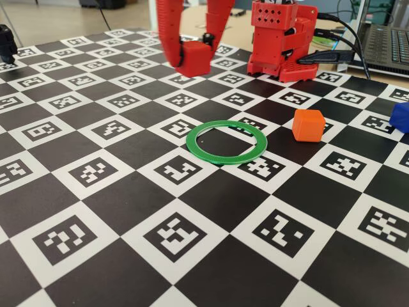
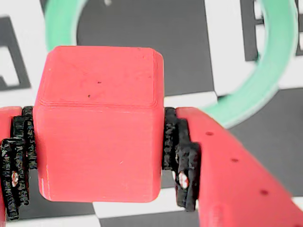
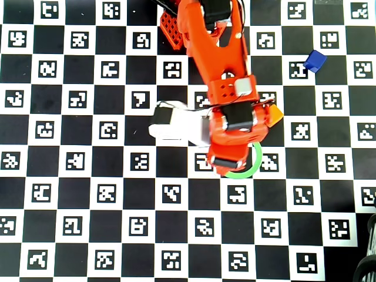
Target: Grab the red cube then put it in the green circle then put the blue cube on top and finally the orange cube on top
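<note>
Surface: black-and-white checkerboard mat [image 1: 192, 256] printed with square markers, covering the table in the fixed and overhead views; a laptop [image 1: 390, 45] sits at its far right edge in the fixed view.
Red cube: the red cube [image 2: 97, 123] is clamped between the two fingers and held clear of the mat; in the fixed view it [image 1: 193, 56] hangs above the board, behind the ring.
Gripper: the gripper [image 2: 99, 156] is closed on the red cube, its black ridged pads [image 2: 182, 156] pressed against the cube's left and right faces in the wrist view; in the fixed view the gripper [image 1: 192, 54] descends from the top edge.
Green circle: the green circle [image 1: 227, 142] lies flat on the mat with nothing inside it; in the wrist view its arc [image 2: 265, 90] shows beyond and beneath the cube; in the overhead view only its lower right arc [image 3: 255, 164] shows past the arm.
Orange cube: the orange cube [image 1: 308, 125] rests on the mat just right of the ring in the fixed view, apart from it; in the overhead view a corner [image 3: 274, 115] shows beside the arm.
Blue cube: the blue cube [image 3: 315, 60] rests on the mat well apart from the ring, toward the upper right of the overhead view; in the fixed view it [image 1: 401, 117] is cut off at the right edge.
Arm base: the red arm base [image 1: 281, 41] stands at the far side of the mat in the fixed view.
</note>
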